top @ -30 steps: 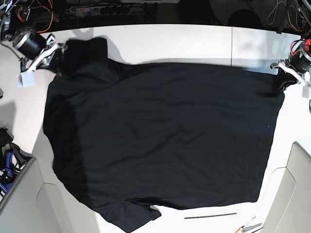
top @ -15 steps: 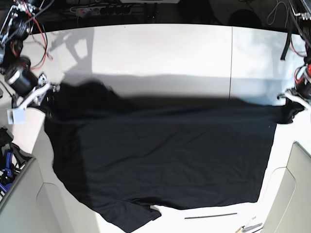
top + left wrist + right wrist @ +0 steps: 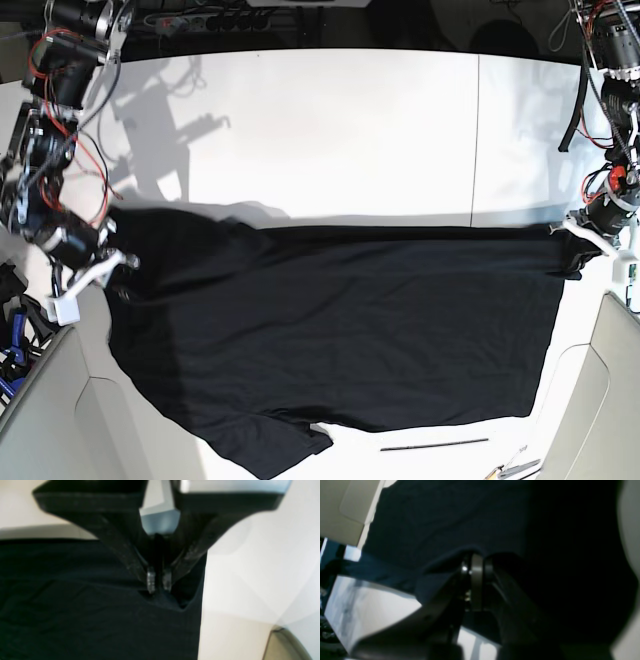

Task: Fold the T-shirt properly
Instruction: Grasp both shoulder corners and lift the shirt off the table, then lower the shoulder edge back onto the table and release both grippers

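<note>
The black T-shirt [image 3: 340, 330] lies on the white table [image 3: 340, 130], its far edge lifted and drawn toward the front in a straight fold line. My left gripper [image 3: 578, 250] is at the right end of that edge, shut on the fabric; in the left wrist view its fingertips [image 3: 151, 580] pinch the shirt's corner [image 3: 160, 600]. My right gripper [image 3: 112, 268] is at the left end, shut on the shirt; in the right wrist view its jaws [image 3: 473, 567] close on a dark fold of cloth [image 3: 440, 562]. A sleeve [image 3: 270, 450] pokes out at the front.
Grey bins stand at the front left [image 3: 45, 420] and front right [image 3: 615, 390]. A thin dark rod [image 3: 433, 443] lies near the table's front edge. Cables and a power strip [image 3: 200, 18] run along the back. Arm shadows fall on the far left of the table.
Both grippers have carried the shirt's far edge steadily toward the front, from the table's back third to about its middle. More white table shows behind the shirt.
</note>
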